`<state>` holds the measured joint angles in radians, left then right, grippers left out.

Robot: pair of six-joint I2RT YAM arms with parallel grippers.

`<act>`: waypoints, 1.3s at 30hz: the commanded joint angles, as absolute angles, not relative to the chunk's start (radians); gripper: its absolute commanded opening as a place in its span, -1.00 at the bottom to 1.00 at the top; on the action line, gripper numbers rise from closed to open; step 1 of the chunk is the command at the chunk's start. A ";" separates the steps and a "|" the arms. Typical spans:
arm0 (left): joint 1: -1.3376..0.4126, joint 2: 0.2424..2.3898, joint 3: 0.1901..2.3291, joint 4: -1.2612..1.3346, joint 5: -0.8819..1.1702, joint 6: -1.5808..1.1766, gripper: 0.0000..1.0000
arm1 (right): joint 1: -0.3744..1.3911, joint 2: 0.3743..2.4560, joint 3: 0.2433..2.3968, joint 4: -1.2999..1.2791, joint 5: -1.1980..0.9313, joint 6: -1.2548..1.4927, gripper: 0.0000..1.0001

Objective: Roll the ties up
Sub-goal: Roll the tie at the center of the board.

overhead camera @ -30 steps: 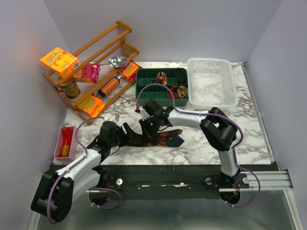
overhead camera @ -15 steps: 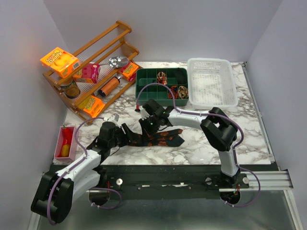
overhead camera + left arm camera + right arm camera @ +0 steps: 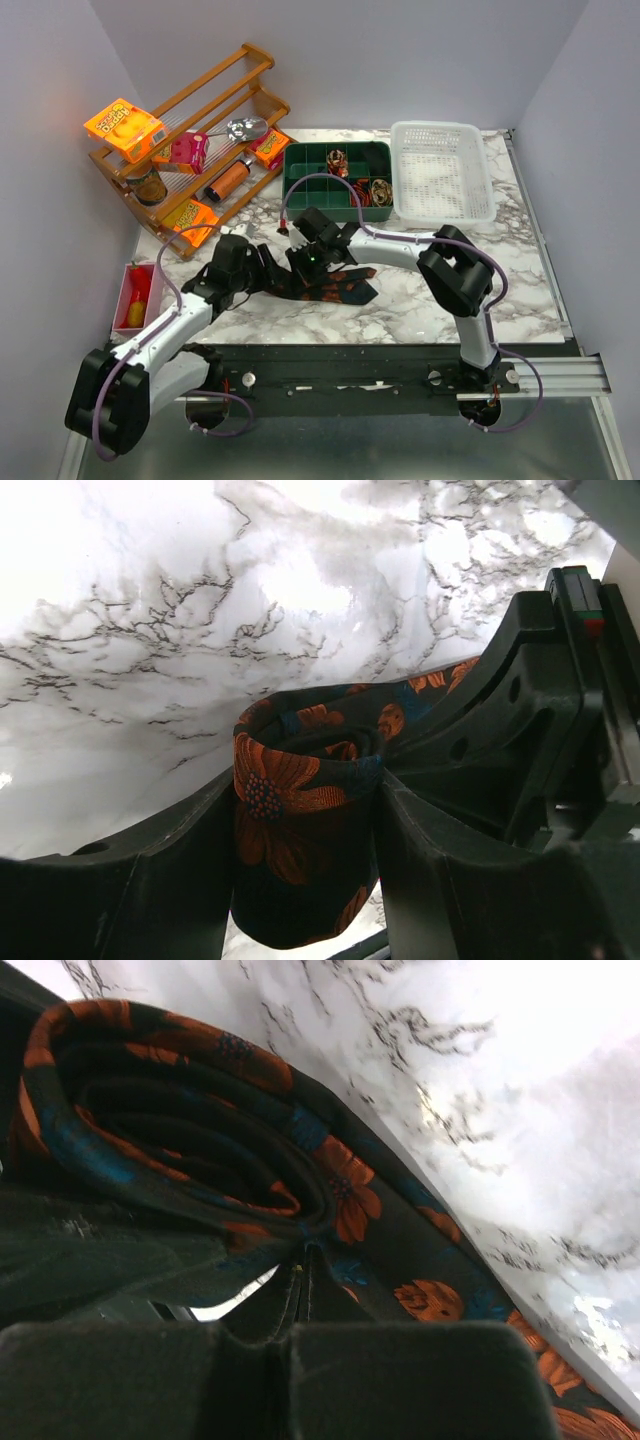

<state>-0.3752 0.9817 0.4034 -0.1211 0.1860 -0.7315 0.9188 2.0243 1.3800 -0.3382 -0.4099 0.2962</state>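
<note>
Soft flowered tie [image 3: 300,810] rolled in a thick coil, your left gripper [image 3: 303,870] clamped around it, your right gripper [image 3: 298,1300] closed, both low

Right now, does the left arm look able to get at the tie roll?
Likely yes: the left claw grips the tie roll, one finger on each side, with nothing in between.

I saw even, bright light overhead; the marble table [image 3: 300,540] glared white in wrist views, the tie [image 3: 340,1185] soft-focused.
</note>
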 commanded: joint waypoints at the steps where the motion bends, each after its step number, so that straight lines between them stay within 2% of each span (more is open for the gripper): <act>1: -0.428 1.009 0.474 -0.258 0.069 -0.686 0.21 | 0.933 2.075 1.434 -0.334 -0.429 0.319 -0.96; 10: -0.558 1.123 0.571 -0.368 -0.130 -0.701 0.20 | 0.933 2.123 1.491 -0.348 -0.411 0.344 -0.96; 26: -0.575 1.187 0.718 -0.604 -0.328 -0.650 0.22 | 0.897 1.888 1.399 -0.422 -0.258 0.301 -0.96; 39: -0.695 1.380 0.851 -0.788 -0.529 -0.699 0.24 | 0.799 1.844 1.282 -0.434 -0.216 0.285 -0.96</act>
<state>-0.6518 1.3186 0.7967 -0.6930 -0.4011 -0.6628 0.8219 1.8732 1.3094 -0.4137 -0.2508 0.3050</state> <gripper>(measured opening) 0.620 0.023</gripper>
